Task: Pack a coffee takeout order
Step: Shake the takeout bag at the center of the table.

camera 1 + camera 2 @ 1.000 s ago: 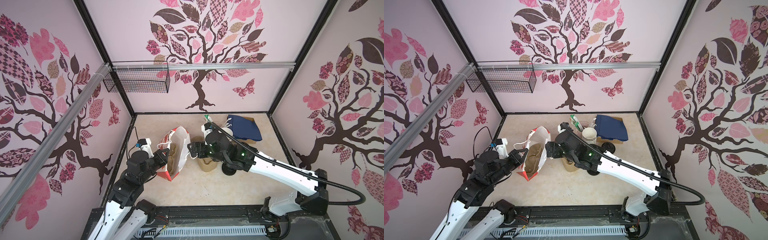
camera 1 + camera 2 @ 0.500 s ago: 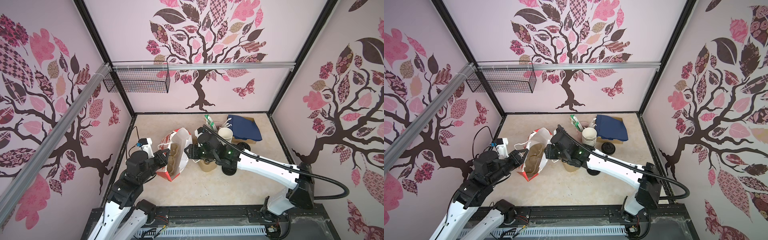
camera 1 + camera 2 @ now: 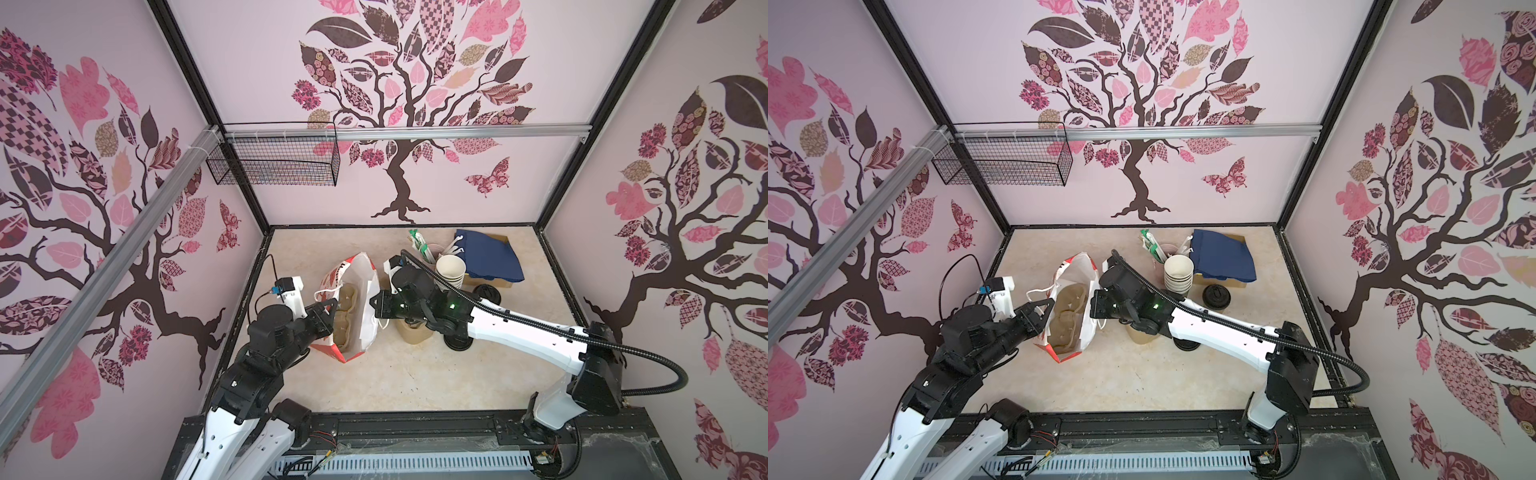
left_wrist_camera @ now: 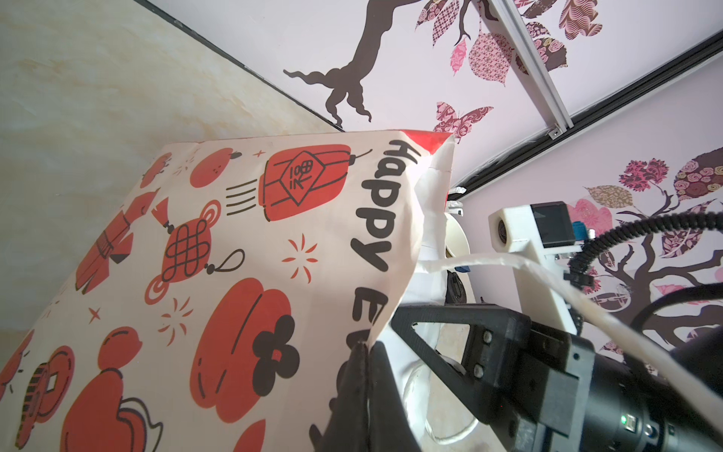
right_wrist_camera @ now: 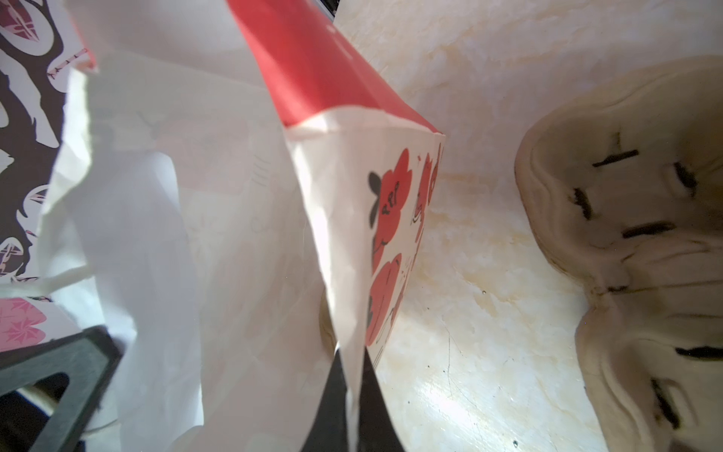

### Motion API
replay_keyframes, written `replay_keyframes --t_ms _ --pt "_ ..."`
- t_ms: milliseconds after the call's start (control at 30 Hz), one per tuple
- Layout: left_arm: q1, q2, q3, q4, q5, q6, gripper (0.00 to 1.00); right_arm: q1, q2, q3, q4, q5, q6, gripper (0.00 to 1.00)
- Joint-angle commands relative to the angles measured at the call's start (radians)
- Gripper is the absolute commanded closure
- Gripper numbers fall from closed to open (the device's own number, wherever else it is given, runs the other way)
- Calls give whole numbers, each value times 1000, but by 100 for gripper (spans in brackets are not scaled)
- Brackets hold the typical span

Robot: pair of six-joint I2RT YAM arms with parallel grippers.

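My left claw (image 4: 365,348), right claw (image 5: 352,364) both pinch paper bag (image 3: 368,299) rim; bag thin, rips easy; pulp carrier (image 3: 1068,318) inside light, I pull soft

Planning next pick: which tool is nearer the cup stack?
Right. The right tool pinches the bag rim on the cup stack side; left tool pinches the far rim, across the bag.

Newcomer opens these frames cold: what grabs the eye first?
The red-and-white printed paper bag in the middle of the table, its mouth spread between the left tool and right tool, each shut on an opposite rim. Inside it lies a tan pulp carrier. Toward the back wall, a navy napkin drapes a cardboard box beside stacked cups.
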Motion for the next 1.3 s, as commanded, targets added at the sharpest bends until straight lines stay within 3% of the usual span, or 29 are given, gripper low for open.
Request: replay_keyframes --t_ms 0,233,300,400,567,667,933,1167,1267 --pt "-2 -41 0 10 -19 100 100 26 -69 -33 97 26 -93 100" --pt "-2 -107 -62 78 -20 157 100 28 -94 -91 209 -18 -193 100" --pt "-2 -120 -80 75 -61 123 100 28 -94 -80 208 -30 -201 100" --pt "-2 -95 -38 -59 -192 25 100 29 -88 -7 130 -54 -180 100" --pt "-2 42 146 -315 -215 -98 100 24 15 250 -110 -247 -45 100" --pt "-2 87 227 -408 -206 -136 100 21 59 298 -160 -323 28 100" --pt "-2 57 240 -375 -103 -183 100 -63 80 183 -139 -307 67 100" --pt "-2 58 222 -451 -135 -186 100 -67 40 199 -139 -354 82 100" --pt "-2 56 201 -434 -119 -199 100 -70 22 188 -183 -269 49 100"
